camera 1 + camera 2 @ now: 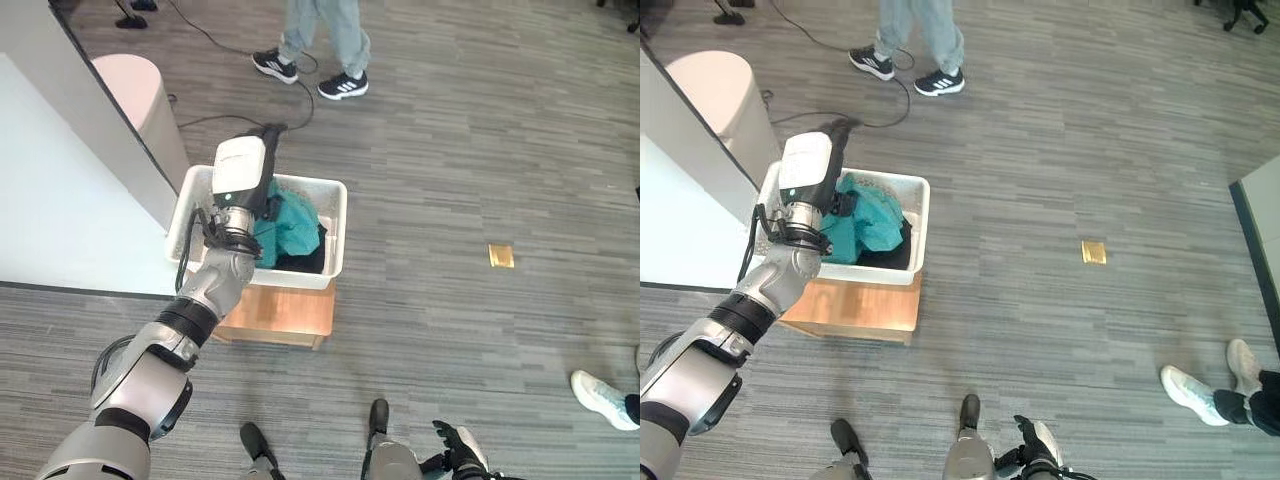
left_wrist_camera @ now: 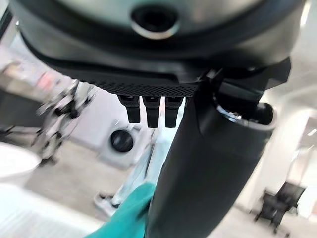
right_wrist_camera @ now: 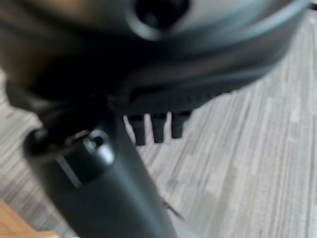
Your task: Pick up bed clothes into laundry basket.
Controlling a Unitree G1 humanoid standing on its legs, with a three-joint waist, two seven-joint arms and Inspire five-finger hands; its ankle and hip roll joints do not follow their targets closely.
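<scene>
The white laundry basket (image 1: 336, 215) sits on a low wooden stand (image 1: 290, 312) on the grey plank floor (image 1: 470, 150), right beside the edge of a white partition (image 1: 50, 200). Inside the basket lie the bed clothes: a teal cloth (image 1: 295, 225) bunched on top, with a dark garment (image 1: 305, 262) under it toward the near wall of the basket.

The left hand (image 1: 268, 150) reaches out over the far left part of the basket, above the teal cloth. In the left wrist view its fingers (image 2: 147, 111) hang straight and relaxed, the thumb stands out long beside them, and a corner of the teal cloth (image 2: 131, 213) shows just below the thumb; whether the cloth touches the hand I cannot tell, but nothing is curled round it.

The right hand (image 1: 458, 450) hangs low by the robot's side, well apart from the basket. In the right wrist view its fingers (image 3: 158, 126) are straight and loose, holding nothing, with bare floor past them.

A rounded pale pink bin (image 1: 145, 100) stands on the floor beyond the partition. A person's legs in light trousers and dark sneakers (image 1: 320, 60) stand past the basket, and another person's white shoe (image 1: 603, 397) shows at the right. A small brass floor plate (image 1: 501, 256) lies in the floor to the right of the basket.
</scene>
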